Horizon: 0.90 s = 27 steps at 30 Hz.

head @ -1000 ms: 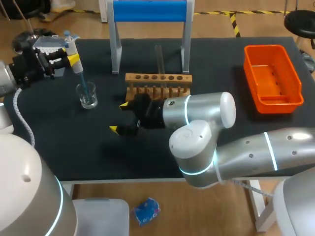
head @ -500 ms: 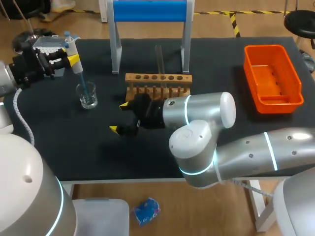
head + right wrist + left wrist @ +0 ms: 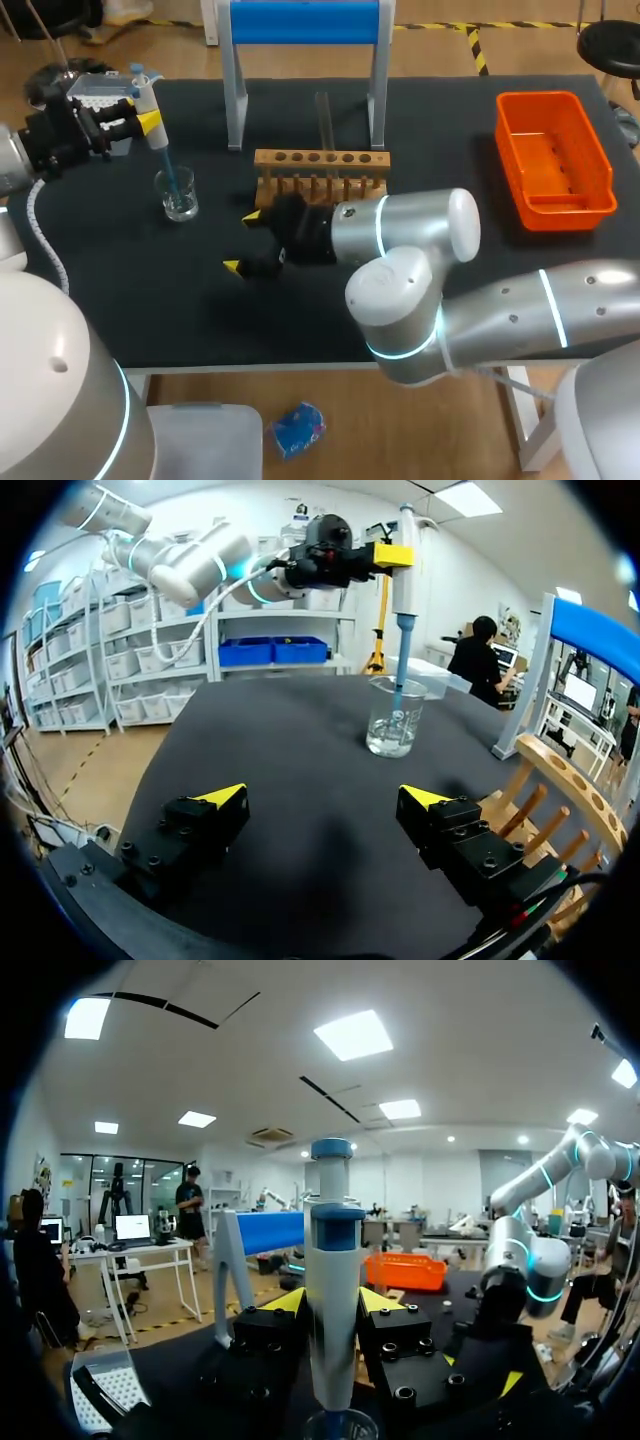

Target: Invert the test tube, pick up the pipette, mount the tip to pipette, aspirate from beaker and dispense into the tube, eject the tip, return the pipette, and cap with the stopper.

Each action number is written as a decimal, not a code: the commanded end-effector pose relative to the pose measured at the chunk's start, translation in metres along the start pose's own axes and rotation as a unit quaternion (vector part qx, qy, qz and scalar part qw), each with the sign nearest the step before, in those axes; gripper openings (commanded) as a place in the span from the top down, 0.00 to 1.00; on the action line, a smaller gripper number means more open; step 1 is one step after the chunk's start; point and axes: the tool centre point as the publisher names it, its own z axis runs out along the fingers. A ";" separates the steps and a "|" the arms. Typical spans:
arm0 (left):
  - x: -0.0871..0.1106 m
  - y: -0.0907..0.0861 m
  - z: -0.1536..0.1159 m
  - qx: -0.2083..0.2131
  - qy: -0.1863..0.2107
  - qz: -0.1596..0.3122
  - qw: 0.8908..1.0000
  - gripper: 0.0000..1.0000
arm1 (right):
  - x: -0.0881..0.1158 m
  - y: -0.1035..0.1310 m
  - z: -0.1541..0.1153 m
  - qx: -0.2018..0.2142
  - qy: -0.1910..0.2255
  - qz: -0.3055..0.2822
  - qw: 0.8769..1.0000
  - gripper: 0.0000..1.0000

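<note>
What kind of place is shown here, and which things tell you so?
Most likely a robotics lab, with a table set up for a chemistry-style liquid-handling trial. The left end effector holds a pipette dipped into a glass beaker, and a wooden tube rack stands nearby.

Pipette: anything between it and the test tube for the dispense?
Nothing squarely on the line from beaker to test tube. The blue stand's left leg stands close behind it; the right gripper, open, is in front of the wooden rack, off it.
</note>
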 end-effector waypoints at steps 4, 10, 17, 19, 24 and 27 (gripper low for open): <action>0.000 0.000 0.000 0.001 0.000 0.001 1.000 1.00 | 0.006 0.017 -0.074 0.049 0.007 -0.031 0.998 0.00; 0.000 0.000 0.000 0.001 0.000 0.001 1.000 1.00 | 0.010 0.038 -0.117 0.048 0.032 -0.040 0.998 0.00; 0.000 0.000 0.000 0.001 0.000 0.001 1.000 1.00 | 0.006 0.062 -0.144 0.028 0.059 -0.041 0.997 0.00; 0.000 0.000 0.000 0.001 0.000 0.001 1.000 1.00 | 0.002 0.070 -0.148 0.024 0.067 -0.044 0.996 0.00; 0.000 0.000 0.000 0.001 0.000 0.001 1.000 1.00 | -0.010 0.094 -0.152 0.012 0.096 -0.045 0.994 0.00; 0.000 0.000 0.000 0.001 0.000 0.001 1.000 1.00 | -0.020 0.112 -0.153 0.010 0.106 -0.054 0.993 0.00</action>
